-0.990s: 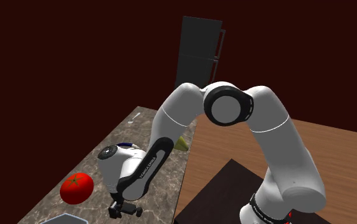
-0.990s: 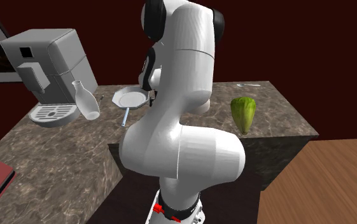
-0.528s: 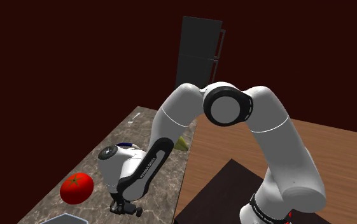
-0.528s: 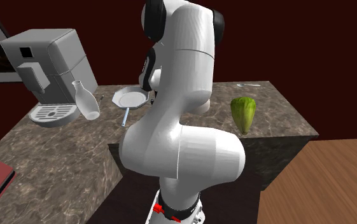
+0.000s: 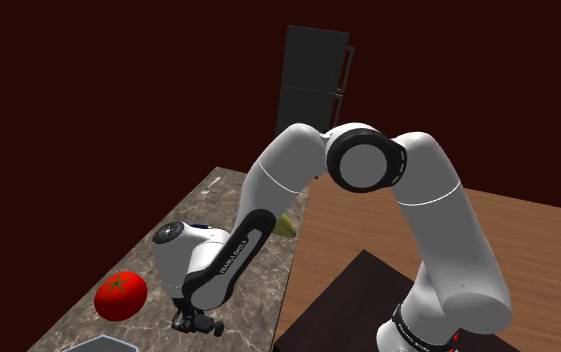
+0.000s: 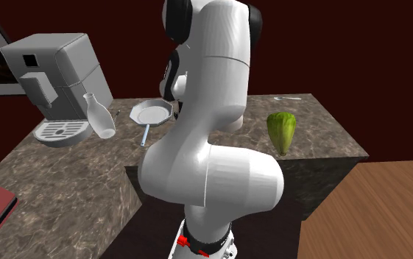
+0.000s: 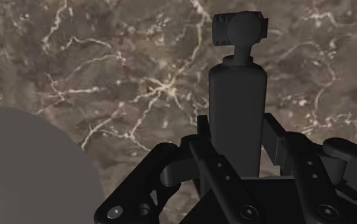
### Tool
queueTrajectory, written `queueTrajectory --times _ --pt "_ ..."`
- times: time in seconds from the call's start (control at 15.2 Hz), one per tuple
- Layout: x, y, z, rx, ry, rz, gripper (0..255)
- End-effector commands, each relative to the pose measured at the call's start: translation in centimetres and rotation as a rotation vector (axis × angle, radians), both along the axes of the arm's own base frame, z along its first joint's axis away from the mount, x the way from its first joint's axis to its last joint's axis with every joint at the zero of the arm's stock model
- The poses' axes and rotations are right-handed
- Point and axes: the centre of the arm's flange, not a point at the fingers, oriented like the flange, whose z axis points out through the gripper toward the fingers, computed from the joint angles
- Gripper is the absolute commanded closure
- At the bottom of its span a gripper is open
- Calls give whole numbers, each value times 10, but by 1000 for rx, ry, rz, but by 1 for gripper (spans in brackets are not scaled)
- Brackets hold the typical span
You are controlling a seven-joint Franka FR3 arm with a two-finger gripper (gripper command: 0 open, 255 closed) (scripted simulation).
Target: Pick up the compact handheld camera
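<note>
The tool (image 7: 237, 130) is gripping the dark handheld camera (image 7: 237, 95). Its two black fingers (image 7: 277, 137) are pressing against either side of the slim body. The camera's round head is projecting past the fingertips, over the marbled surface (image 7: 107, 76). In the shoulder view the tool is hanging low above the surface's near end, right of a red tomato (image 5: 120, 295).

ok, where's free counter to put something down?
Best: the wide bare counter between the coffee machine and the near edge. Also the strip between the arm and the lettuce. Crowded: bottle and pan beside the machine, and by the tomato, where the jaws clasp the camera.
</note>
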Motion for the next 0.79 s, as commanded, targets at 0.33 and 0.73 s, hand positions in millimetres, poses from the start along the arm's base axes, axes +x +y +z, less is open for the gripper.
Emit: queueTrajectory --times 0.33,0.73 --pt "0 0 37 0 0 0 255" --pt "0 0 59 0 0 0 255"
